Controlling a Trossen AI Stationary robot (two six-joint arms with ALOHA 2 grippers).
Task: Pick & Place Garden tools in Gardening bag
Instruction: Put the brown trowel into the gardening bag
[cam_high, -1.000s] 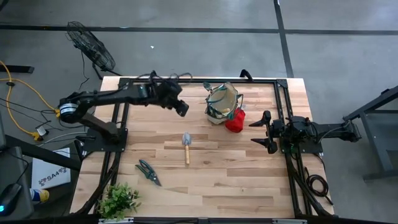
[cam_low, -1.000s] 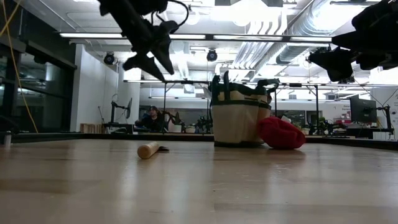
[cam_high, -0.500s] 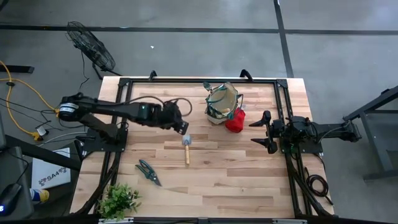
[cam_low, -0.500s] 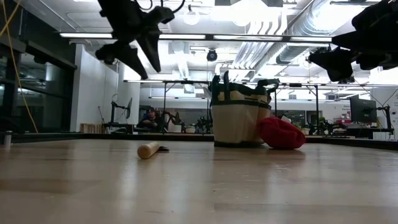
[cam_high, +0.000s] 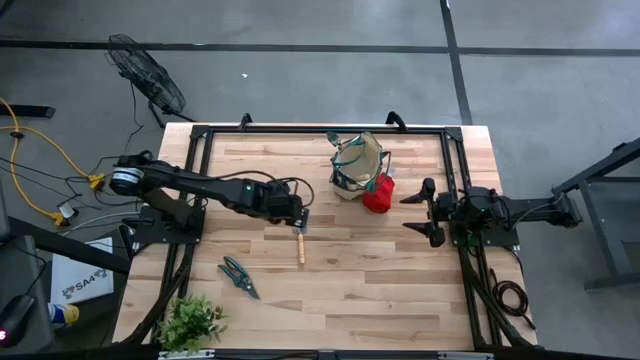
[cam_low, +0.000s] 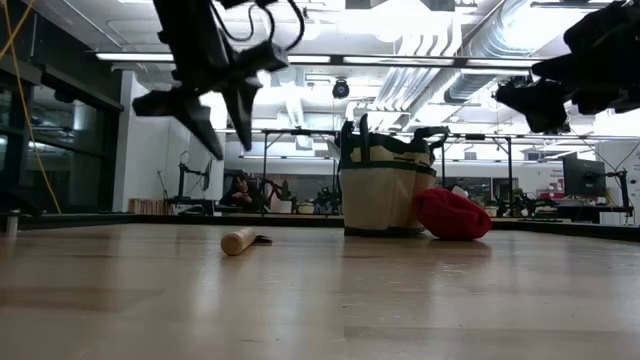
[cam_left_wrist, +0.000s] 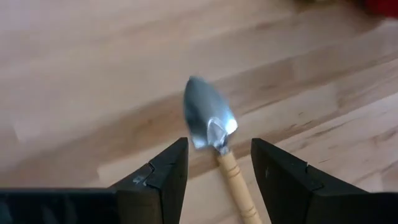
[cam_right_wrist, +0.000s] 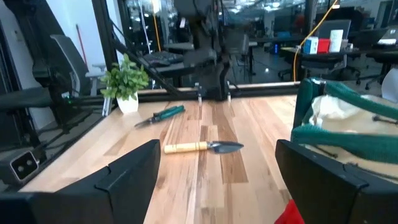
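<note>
Hovering above the trowel (cam_high: 300, 238), the left gripper (cam_high: 297, 214) holds its fingers (cam_left_wrist: 163, 180) apart and empty, one to each side of the blade where it joins the wooden handle; in the low view the gripper (cam_low: 213, 118) is clear of the table (cam_high: 400, 290). The trowel lies flat near the table's middle. The bag (cam_high: 356, 166) stands upright toward the far edge, a red bundle (cam_high: 379, 193) touching its side. Pruning shears (cam_high: 238, 275) lie near the plant (cam_high: 190, 320). The right gripper (cam_high: 425, 212) waits at the right side, fingers spread wide, holding nothing.
</note>
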